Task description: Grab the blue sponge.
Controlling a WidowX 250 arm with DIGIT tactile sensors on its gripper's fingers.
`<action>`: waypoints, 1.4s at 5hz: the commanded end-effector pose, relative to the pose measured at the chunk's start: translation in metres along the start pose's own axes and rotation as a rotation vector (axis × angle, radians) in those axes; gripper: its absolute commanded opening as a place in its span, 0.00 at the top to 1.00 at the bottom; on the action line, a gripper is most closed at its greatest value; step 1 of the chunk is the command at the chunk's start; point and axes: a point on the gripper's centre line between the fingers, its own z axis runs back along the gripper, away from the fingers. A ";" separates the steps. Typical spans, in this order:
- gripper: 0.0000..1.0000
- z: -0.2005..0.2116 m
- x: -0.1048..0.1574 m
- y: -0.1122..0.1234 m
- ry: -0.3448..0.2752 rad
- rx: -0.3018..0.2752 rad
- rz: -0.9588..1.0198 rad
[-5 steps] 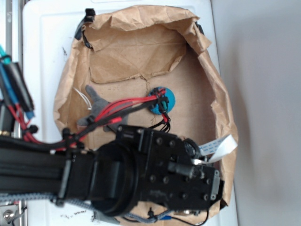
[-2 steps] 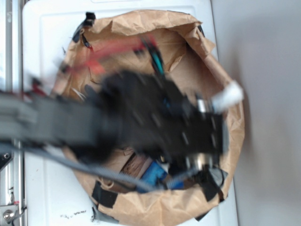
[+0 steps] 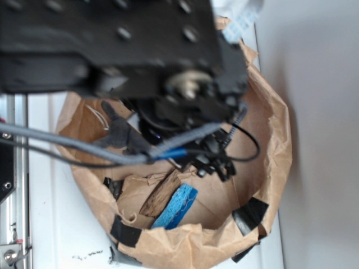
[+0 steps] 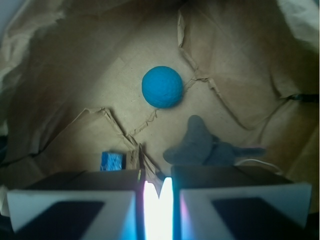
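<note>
inside the crumpled brown paper bag (image 3: 269, 134) that sits on the white desk (image 3: 50, 224), the black arm (image 3: 106, 45) fills the upper half of the exterior view and hides most of the bag's floor. the pincer (image 4: 158, 195) hangs over the middle of the bag; in the wrist view its two pale pads sit almost together, only a thin bright slit between them, with nothing held. i judge it nearly closed, so it would need to spread before any grasp. the grey plush toy (image 4: 202, 145) lies just beyond the right pad, and the round teal ball (image 4: 162, 86) lies farther out, near the centre of the bag floor. the blue sponge (image 3: 176, 206) is apart from both: in the exterior view it rests near the bag's lower wall, well below the pincer, its long axis slanting from lower left to upper right, one long edge tucked beside a brown, wood-like block. in the wrist view only a small blue corner (image 4: 111, 161) shows, just beyond the left pad and partly hidden by it, so the coming move likely turns on shifting toward that side. whether the sponge lies flat or leans on the block cannot be told.
</note>
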 end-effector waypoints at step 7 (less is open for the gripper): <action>0.00 -0.131 -0.010 -0.066 -0.101 0.141 -0.073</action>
